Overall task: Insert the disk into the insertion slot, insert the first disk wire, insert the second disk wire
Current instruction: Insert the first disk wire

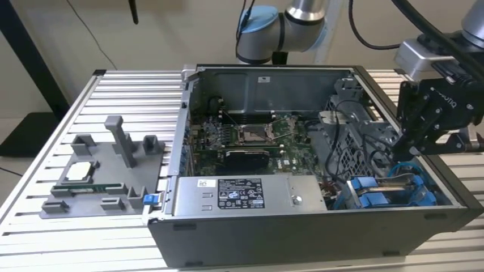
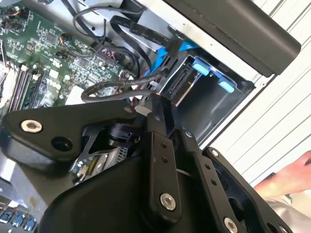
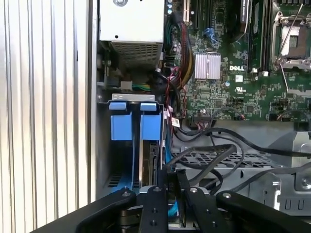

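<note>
The disk (image 3: 151, 165) stands edge-on in the insertion slot (image 3: 103, 145), with its blue carrier tabs (image 3: 131, 121) at the slot's mouth. In the exterior view the blue carrier (image 1: 370, 192) sits in the case's near corner on that view's right. My gripper (image 1: 399, 152) hangs just above that corner. Its black fingers meet at the tip (image 2: 156, 99), right over the disk's end (image 3: 170, 177). A thin blue disk wire (image 3: 167, 153) runs along the disk and in between the fingers. The wire's plug is hidden. A black disk wire (image 2: 116, 83) loops close by.
The open case holds a green motherboard (image 1: 242, 139) and a grey power supply (image 1: 242, 194). Black cables (image 3: 228, 145) drape over a perforated cage (image 3: 204, 158) beside the slot. A grey parts fixture (image 1: 98, 175) lies on the slatted table. A person's hand (image 2: 291, 174) is outside the case.
</note>
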Controlling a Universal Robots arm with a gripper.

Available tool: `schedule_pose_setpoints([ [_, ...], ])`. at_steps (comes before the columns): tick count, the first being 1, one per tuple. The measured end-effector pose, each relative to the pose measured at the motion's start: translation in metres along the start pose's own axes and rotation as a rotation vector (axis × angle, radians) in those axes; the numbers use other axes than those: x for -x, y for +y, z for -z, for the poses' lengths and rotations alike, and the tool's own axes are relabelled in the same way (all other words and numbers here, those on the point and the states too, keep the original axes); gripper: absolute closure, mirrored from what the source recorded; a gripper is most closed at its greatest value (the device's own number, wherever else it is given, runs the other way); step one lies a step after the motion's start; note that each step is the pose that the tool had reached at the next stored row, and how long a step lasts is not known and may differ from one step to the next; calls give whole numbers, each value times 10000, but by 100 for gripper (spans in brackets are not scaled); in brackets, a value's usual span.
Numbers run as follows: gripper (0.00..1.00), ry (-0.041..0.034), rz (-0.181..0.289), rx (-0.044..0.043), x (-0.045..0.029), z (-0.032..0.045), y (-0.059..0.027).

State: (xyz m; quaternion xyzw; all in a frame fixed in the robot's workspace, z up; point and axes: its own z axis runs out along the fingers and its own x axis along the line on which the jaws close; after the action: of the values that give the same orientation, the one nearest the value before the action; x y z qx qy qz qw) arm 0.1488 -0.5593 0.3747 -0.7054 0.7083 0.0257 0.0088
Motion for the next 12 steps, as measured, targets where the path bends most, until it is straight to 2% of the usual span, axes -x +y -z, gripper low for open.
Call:
schedule_pose_setpoints([
  [3,100,2,-8,157,-28,-20,-56],
  [5,100,0,-11,220,-53,-38,-80],
  [9,100,-48,-14,296,-86,-73,-108],
  [12,100,-105,-15,310,-119,-96,-123],
])
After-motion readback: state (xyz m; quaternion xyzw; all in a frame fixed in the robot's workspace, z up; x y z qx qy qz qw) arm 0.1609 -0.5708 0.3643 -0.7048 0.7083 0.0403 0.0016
